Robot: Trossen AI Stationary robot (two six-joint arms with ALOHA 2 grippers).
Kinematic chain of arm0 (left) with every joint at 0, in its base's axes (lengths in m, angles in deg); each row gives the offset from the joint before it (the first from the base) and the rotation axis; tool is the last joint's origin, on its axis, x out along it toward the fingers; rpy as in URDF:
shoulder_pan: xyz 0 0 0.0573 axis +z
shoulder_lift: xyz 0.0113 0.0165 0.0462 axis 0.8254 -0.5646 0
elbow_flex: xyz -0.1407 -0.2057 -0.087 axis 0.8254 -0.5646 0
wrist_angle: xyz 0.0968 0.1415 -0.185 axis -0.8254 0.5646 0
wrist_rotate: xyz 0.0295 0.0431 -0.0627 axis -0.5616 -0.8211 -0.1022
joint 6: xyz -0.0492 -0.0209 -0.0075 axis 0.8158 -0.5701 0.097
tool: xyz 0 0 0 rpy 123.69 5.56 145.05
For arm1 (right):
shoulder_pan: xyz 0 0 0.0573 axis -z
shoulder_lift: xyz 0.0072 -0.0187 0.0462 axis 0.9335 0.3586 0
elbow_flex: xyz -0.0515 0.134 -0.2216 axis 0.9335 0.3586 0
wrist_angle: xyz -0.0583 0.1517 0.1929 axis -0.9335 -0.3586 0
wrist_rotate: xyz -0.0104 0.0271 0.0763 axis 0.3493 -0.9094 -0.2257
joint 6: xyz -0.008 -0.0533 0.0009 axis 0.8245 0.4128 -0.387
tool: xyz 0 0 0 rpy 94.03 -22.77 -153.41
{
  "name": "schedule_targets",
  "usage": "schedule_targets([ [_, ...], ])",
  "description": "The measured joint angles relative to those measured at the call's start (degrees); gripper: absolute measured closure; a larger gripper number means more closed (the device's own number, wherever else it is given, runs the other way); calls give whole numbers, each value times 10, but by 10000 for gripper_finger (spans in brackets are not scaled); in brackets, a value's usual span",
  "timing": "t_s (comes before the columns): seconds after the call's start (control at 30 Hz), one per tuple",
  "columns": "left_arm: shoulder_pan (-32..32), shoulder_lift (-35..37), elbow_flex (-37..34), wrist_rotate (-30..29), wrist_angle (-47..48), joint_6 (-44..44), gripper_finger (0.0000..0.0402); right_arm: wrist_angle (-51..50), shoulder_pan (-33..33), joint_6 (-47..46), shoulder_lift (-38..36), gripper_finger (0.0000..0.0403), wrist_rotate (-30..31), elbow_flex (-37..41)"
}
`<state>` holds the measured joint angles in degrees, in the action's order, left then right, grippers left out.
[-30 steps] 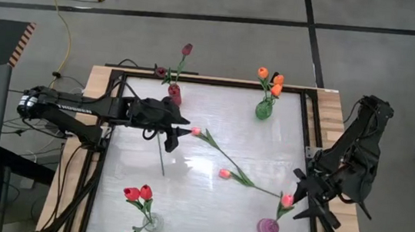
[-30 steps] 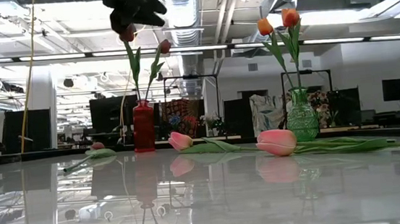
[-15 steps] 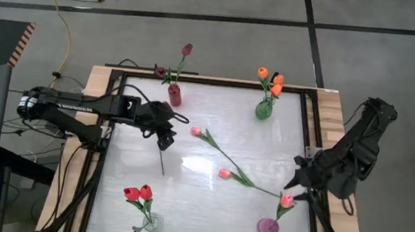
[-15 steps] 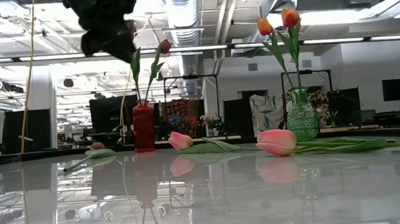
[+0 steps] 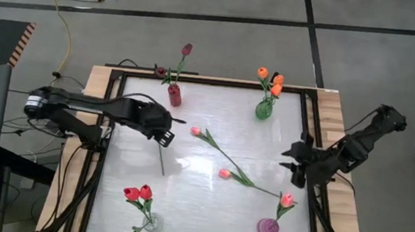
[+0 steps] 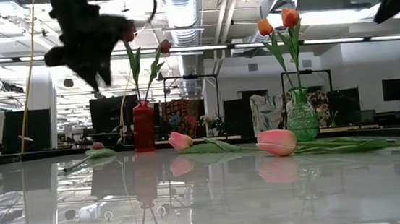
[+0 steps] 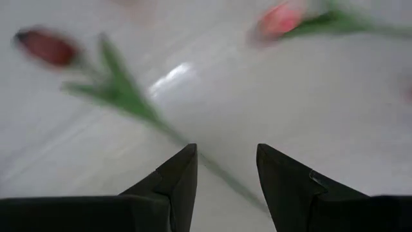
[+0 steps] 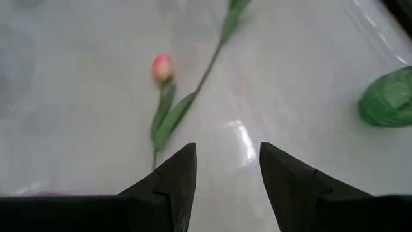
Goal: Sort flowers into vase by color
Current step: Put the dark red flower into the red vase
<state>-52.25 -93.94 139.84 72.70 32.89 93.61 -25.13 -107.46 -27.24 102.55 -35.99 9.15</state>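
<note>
Maroon tulip (image 5: 162,154) is loose on the table, lying right by your left gripper (image 5: 165,136); in the left wrist view its dark head (image 7: 47,48) sits ahead and the stem runs down between the fingers (image 7: 175,182). Fingers are parted, holding nothing.

My read on the step: you're lining up a pick on that maroon stem, to go in the red vase (image 5: 174,95) at the table's far edge, which already holds maroon flowers. Next move calls for dropping onto the stem and closing; it's thin and flat on a glossy top, so expect it to slip.

Right gripper (image 5: 296,165) hovers above the table's right side, fingers apart and empty. Its wrist view looks onto a pink tulip (image 8: 162,67) lying loose.

Still on the table:
- two pink tulips mid-table, (image 5: 196,131) and (image 5: 224,174), stems crossing
- purple vase (image 5: 267,227), near right, one pink tulip in it
- green vase (image 5: 264,109), far right, holds the orange tulips
- clear vase (image 5: 149,222), near left, holds the red ones

In the way: the nearer pink tulip lies close to your maroon one, so keep the close tight on one stem. Red vase is near the left arm's path; its tall flowers could get knocked.
</note>
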Motion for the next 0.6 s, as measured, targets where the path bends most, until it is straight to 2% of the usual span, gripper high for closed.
schedule_targets([
  [0.13,5,-46,-1,-12,9,3,253,1,40,0,8,207,8,0],
  [0.3,33,-105,-1,0,16,1,253,3,77,-1,18,207,7,0],
  [0.6,88,-183,-1,4,20,-13,253,3,94,-2,49,207,5,0],
])
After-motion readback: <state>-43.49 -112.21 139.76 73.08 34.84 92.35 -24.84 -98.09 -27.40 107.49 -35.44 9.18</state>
